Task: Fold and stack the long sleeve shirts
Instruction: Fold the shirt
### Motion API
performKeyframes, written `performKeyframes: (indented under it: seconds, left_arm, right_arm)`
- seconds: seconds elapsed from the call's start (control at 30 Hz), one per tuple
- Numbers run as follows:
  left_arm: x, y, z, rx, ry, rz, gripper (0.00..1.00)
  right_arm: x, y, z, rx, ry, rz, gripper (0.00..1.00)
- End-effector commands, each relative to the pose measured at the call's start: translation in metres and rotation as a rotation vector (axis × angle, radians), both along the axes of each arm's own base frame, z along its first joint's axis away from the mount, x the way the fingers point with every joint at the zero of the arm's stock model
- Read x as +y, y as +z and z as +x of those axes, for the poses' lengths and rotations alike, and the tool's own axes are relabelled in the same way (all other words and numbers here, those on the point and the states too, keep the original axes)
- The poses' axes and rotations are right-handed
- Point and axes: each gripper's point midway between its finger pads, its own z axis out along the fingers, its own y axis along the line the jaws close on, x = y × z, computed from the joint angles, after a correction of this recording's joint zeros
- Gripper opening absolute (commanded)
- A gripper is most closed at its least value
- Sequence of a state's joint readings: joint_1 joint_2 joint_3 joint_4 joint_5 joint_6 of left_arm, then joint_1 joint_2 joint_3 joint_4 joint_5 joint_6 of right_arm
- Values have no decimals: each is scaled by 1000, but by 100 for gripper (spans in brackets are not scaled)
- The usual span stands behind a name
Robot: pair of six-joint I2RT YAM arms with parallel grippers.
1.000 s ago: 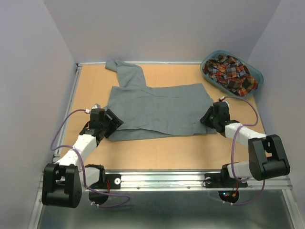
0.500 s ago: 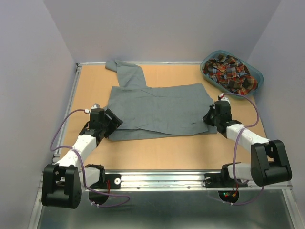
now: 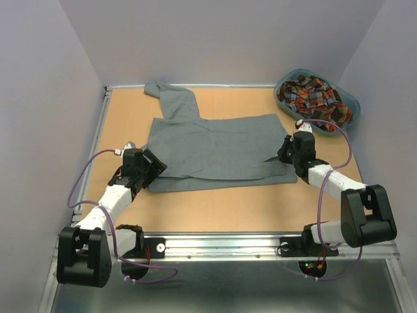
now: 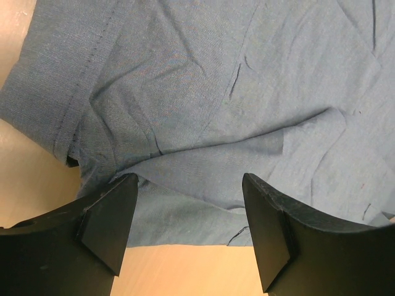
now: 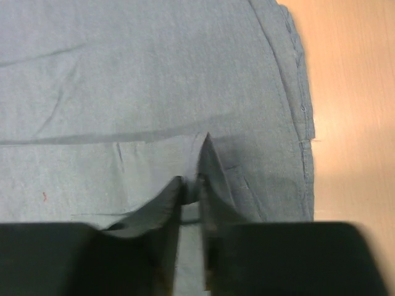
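Top view: plain grey cloth long sleeve shirt point(image 3: 215, 147) lies spread mid-way across the tan wooden table point(image 3: 215, 208). One sleeve runs out to the far-left corner and the near hem is partly doubled over. Red, navy and yellow plaid cloth shirt point(image 3: 314, 98) sits bunched in the teal plastic oval basket point(image 3: 354, 104) at far right, with no arm on it. Left pincer point(image 3: 151, 167) is at the grey shirt's near-left corner, right pincer point(image 3: 285, 154) at its right edge.

Left wrist view: left pincer point(image 4: 190, 185) is wide apart, its fingers hanging over a folded flap of the grey shirt point(image 4: 185, 92) near the edge. Nothing sits between them. Bare table point(image 4: 24, 179) shows at left.

Right wrist view: right pincer point(image 5: 191, 182) is together, clamped on a small raised ridge of the grey shirt point(image 5: 154, 74), just inside the hemmed side edge. Table point(image 5: 352, 92) lies beyond.

Progress, my read: early. The grey shirt looks partly folded at most, sleeve out, no tidy packet. The plaid shirt is not yet out of the basket. Left to do: finish the grey fold, fetch and fold the plaid, stack the two.
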State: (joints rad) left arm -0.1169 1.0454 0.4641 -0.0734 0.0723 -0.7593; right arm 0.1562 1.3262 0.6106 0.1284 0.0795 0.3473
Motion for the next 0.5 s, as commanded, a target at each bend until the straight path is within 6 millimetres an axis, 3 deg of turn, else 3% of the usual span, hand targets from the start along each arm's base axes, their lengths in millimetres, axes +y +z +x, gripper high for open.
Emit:
performKeyframes:
  seconds: [0.0, 0.1, 0.23, 0.33, 0.47]
  left_arm:
    - [4, 1, -2, -15, 12, 21, 80]
    - [3, 5, 0, -26, 2, 23, 80]
    - [1, 34, 9, -111, -33, 32, 82]
    - [-2, 64, 15, -191, -48, 32, 82]
    - [-21, 92, 18, -260, -107, 5, 82]
  right_arm:
    - [-7, 24, 27, -97, -24, -36, 29]
    - [-3, 27, 33, -103, 17, -57, 49]
    - [12, 56, 32, -160, 94, -7, 79]
    - [30, 77, 25, -197, 159, 65, 83]
    - [73, 97, 8, -214, 305, 196, 82]
